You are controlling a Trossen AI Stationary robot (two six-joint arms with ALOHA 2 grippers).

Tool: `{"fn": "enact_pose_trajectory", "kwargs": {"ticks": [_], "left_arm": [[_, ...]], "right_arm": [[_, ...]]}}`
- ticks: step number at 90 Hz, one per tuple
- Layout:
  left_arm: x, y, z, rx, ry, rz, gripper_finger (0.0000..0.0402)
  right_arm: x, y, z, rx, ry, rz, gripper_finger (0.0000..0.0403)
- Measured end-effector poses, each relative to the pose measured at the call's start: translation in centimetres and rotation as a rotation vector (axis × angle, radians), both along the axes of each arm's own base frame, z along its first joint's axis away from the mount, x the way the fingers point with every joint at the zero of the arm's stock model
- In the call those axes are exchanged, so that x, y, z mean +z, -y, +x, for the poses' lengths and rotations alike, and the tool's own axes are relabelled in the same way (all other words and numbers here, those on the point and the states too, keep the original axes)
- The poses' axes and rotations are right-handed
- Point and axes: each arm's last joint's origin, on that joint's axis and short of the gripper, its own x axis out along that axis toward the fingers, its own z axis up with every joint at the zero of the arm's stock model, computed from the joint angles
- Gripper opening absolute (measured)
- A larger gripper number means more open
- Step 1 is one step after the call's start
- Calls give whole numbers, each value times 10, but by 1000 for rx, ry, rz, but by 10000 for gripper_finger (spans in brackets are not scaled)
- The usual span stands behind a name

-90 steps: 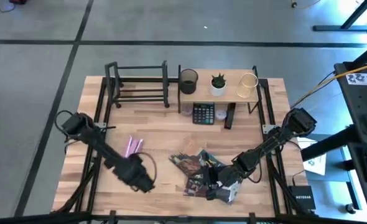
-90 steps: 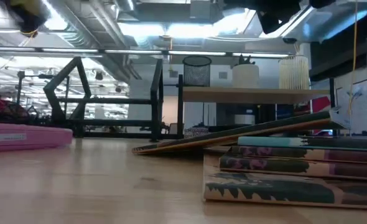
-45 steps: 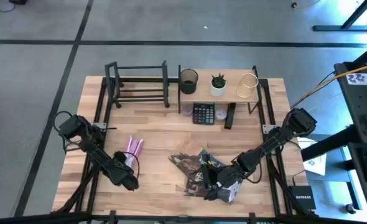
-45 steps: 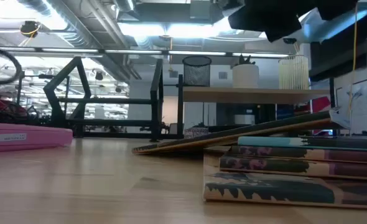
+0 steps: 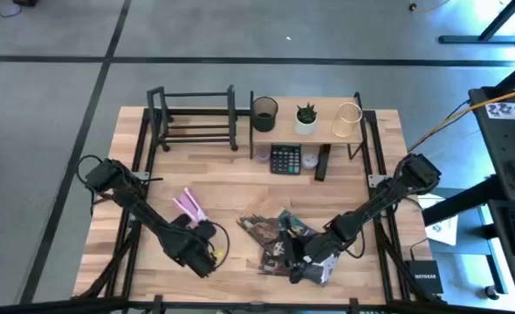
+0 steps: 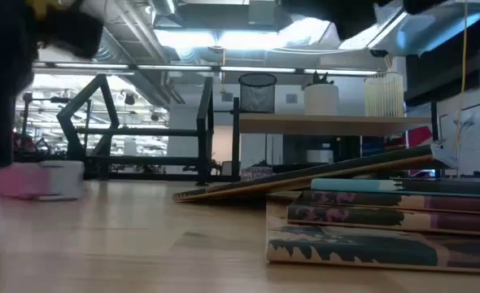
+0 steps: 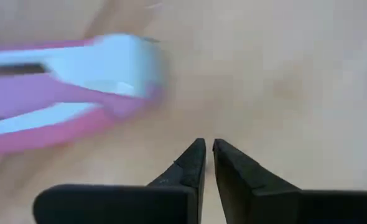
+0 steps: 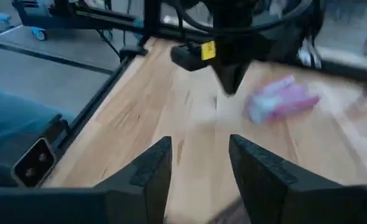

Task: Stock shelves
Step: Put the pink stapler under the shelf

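Leftmost on the pale wooden tabletop (image 5: 231,187), the left gripper (image 7: 208,157) hangs low over the front left part of the boards, its two dark fingers nearly pressed together with only a slit between them and nothing held. Just beside it lies a pink and white stapler (image 5: 188,206), resting flat on the wood; the left wrist view shows the closed tip poised close to this stapler. At the back of the table stands the black metal-bar book rack (image 5: 194,118), with nothing visible on its bars. Right of it stands the light-wood board shelf on thin black uprights (image 5: 323,133), carrying a black mesh cup (image 5: 264,113), a small potted plant in a white pot (image 5: 306,118) and a pale wire holder (image 5: 348,119); a dark calculator (image 5: 284,160) lies beneath the board. Further right and nearer the front, a loose pile of dark-covered books (image 5: 279,240) sprawls on the table. The right gripper (image 8: 199,165) sits over the pile's front edge, fingers spread apart and empty.
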Motion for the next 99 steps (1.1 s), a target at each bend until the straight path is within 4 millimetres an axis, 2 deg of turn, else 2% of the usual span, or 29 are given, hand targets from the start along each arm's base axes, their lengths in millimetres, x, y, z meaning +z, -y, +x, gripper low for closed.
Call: {"fn": "enact_pose_trajectory", "kwargs": {"ticks": [10,19,26,35,42,56,67,74,81,91,99], "left_arm": [[17,3,-14,-16,-128,54,16],[29,-6,-38,104,-306,213,16],[28,-10,-47,179,-313,243,16],[12,-16,-51,171,-260,244,16],[-4,-25,-59,179,-325,285,16],[-35,-42,-77,197,-425,323,16],[-55,-55,-88,168,-416,376,16],[-65,-61,-92,160,-348,424,16],[-71,-67,-95,137,-300,467,16],[-80,-68,-91,75,-213,456,17],[-82,-67,-87,38,-171,457,17]], "right_arm": [[-7,-3,19,9,-11,-127,147],[-9,-4,48,-18,-64,-171,147],[-13,-4,74,-27,-120,-233,147],[-19,-4,104,10,-189,-364,152],[-22,-4,124,39,-210,-465,168],[-28,3,155,44,-206,-614,226],[-35,21,175,-12,-219,-656,269],[-40,35,186,-76,-222,-580,285],[-46,51,194,-153,-229,-405,294],[-47,72,201,-211,-239,-163,306],[-49,84,205,-238,-248,-45,314]]}}
